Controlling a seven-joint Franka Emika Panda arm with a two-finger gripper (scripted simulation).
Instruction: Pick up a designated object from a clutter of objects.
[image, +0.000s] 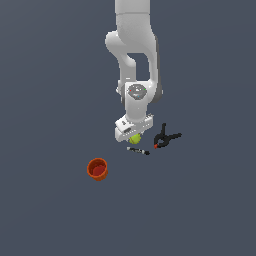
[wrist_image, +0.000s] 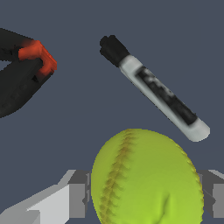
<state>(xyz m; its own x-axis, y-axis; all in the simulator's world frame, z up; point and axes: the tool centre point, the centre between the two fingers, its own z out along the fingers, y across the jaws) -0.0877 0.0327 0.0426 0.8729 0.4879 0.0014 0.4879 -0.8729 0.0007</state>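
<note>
The yellow-green ball (wrist_image: 146, 179) with brownish-orange stitched seams sits between my gripper's (wrist_image: 144, 194) two fingers. One finger (wrist_image: 78, 194) lies against one side of it and the other finger (wrist_image: 214, 192) against the opposite side, with no gap showing. In the exterior view the ball (image: 135, 138) peeks out under the white hand, low at the surface, with my gripper (image: 134, 137) around it. The black-and-white marker (wrist_image: 157, 94) lies just beyond the ball, apart from it.
A black spring clamp with a red tip (image: 165, 138) lies to the exterior view's right of the hand and also shows in the wrist view (wrist_image: 26, 70). The marker (image: 138, 150) lies just in front of the hand. A red-orange cup (image: 97, 168) stands upright further to the left.
</note>
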